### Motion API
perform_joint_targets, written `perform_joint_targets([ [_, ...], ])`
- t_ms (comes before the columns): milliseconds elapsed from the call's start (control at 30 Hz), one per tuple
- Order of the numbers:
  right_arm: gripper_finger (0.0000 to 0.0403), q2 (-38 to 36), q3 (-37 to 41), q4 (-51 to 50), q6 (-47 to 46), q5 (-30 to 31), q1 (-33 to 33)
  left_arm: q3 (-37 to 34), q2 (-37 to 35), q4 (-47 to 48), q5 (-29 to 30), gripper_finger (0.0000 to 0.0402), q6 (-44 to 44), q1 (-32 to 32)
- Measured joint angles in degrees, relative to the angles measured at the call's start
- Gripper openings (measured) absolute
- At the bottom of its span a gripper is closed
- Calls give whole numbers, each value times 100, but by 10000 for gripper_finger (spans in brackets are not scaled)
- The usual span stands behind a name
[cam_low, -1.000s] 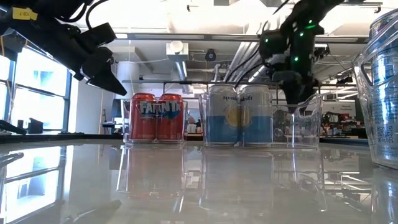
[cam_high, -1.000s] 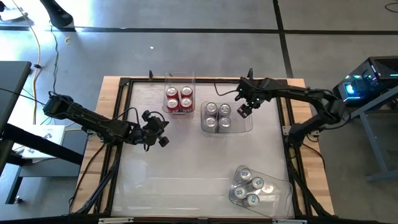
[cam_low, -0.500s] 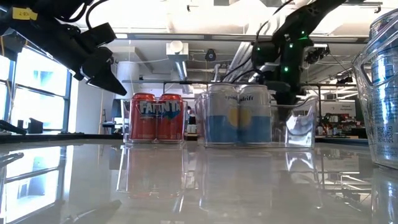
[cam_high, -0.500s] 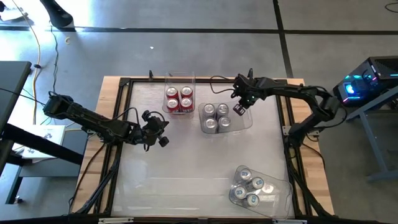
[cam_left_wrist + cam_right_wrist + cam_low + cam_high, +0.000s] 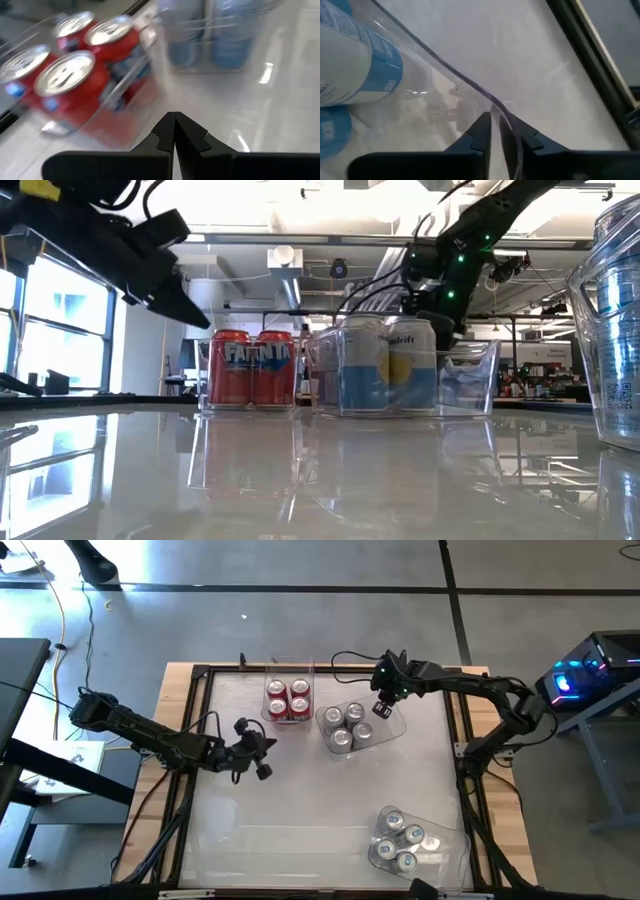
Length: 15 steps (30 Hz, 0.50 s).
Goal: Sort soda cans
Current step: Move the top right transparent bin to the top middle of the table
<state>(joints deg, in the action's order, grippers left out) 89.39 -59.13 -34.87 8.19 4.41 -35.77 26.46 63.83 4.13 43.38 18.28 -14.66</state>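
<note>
Several silver-and-blue soda cans (image 5: 346, 726) stand upright in a clear bin (image 5: 392, 728) at the table's far middle, skewed to the table's edges. My right gripper (image 5: 383, 707) is shut on that bin's far right wall. Several red soda cans (image 5: 287, 700) stand in a second clear bin (image 5: 288, 664) to its left. More cans (image 5: 404, 839) sit in a third bin (image 5: 452, 845) at the near right. My left gripper (image 5: 262, 756) hangs shut and empty above the table, left of centre, the red cans (image 5: 75, 75) ahead of it. My right gripper pinches the clear bin's thin upright wall at its top rim (image 5: 492, 102), one finger (image 5: 479, 131) inside the bin and the other outside. The fingers come from above, slanting steeply down. The bin's bottom rests on the table with its cans upright.
A black frame (image 5: 452, 720) runs around the glossy tabletop. Bare tabletop (image 5: 300, 810) lies in the middle and near left. The two far bins stand close together, with a small gap between them.
My right gripper has moved toward the far left and rolled. Its fingers have shut on the bin's wall. The bin with the silver-and-blue cans has turned about on the table, its right end swinging toward the far edge, and now sits skewed.
</note>
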Motion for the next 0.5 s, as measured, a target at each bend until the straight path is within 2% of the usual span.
perform_joint_targets([
  [133, 77, -3, 0, 31, 199, 61, -8, 0, 0, -529, -651, 1, -752, 0],
  [267, 144, -8, 0, 2, 178, 13, 1, 0, 0, -938, -1055, 18, -1270, -4],
  [400, 200, -206, 0, -116, 229, 3, -32, 164, 4, -975, -1357, 64, -1606, 21],
  [500, 219, -557, 0, -288, 241, 10, -102, 563, 70, -732, -1624, 111, -1906, 152],
])
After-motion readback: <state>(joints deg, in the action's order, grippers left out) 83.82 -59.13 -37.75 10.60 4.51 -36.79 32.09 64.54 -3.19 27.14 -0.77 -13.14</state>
